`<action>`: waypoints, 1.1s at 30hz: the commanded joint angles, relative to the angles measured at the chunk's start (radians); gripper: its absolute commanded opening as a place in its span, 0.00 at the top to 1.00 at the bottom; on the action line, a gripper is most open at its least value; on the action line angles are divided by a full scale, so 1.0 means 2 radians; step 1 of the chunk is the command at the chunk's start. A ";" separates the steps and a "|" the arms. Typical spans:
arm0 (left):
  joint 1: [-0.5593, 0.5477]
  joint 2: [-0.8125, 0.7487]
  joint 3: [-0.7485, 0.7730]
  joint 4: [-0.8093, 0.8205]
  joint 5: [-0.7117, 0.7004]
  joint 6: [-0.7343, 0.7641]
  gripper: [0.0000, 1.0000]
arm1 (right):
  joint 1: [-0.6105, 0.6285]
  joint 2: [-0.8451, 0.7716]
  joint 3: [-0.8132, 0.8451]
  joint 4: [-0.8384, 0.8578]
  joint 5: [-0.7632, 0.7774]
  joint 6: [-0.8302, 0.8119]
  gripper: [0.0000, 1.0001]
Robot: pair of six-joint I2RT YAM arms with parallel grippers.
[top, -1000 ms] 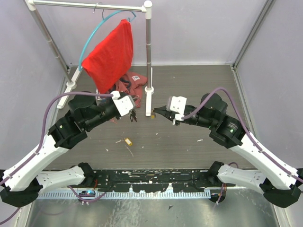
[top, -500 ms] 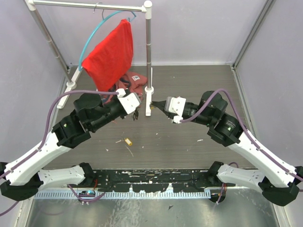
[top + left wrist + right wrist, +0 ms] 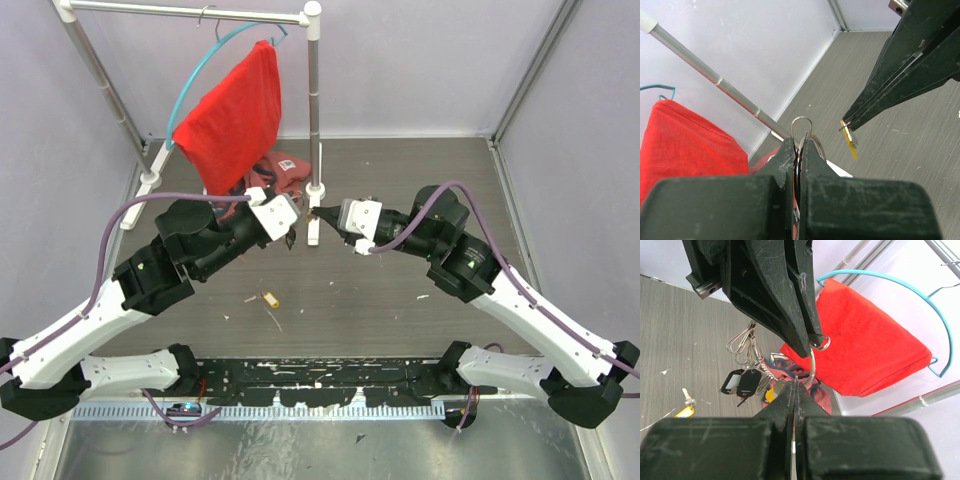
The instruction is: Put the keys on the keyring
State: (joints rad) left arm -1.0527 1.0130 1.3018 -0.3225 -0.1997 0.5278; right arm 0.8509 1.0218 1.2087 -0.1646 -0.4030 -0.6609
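Pinching the keyring (image 3: pixel 802 118) between pressed-together fingers, the left gripper (image 3: pixel 800 146) is held above the table (image 3: pixel 400 180), just left of the rack's upright post (image 3: pixel 314 120). Only the top arc of the wire ring is shown past the fingertips in the left wrist view. From the right wrist it is seen hanging below them as a fuller loop (image 3: pixel 814 362). A bunch of keys (image 3: pixel 742 382) with black tags is hung on wire loops just beside that ring.

The right gripper (image 3: pixel 795 385) is closed as well, and a yellow-tagged key (image 3: pixel 850 144) is gripped at its tip. That tip is brought close under the ring's lower rim; whether the two touch cannot be told.

Both grippers are crowded near the post's foot (image 3: pixel 313 236), with a red cloth (image 3: pixel 235 120) on a teal hanger (image 3: pixel 190 85) overhead to the left. Open floor is left toward the near edge, where only a loose yellow key (image 3: pixel 268 298) and small scraps are found.
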 commanded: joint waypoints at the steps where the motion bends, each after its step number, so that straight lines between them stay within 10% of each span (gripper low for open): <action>1: -0.003 -0.002 0.007 0.036 -0.006 0.007 1.00 | 0.002 0.007 0.027 0.051 -0.005 -0.003 0.99; 33: -0.002 0.004 0.013 0.021 -0.010 0.007 1.00 | 0.002 0.027 0.029 0.096 -0.014 0.019 0.99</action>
State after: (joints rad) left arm -1.0527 1.0260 1.3018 -0.3130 -0.2119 0.5320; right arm 0.8509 1.0855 1.2198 -0.0444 -0.4221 -0.6403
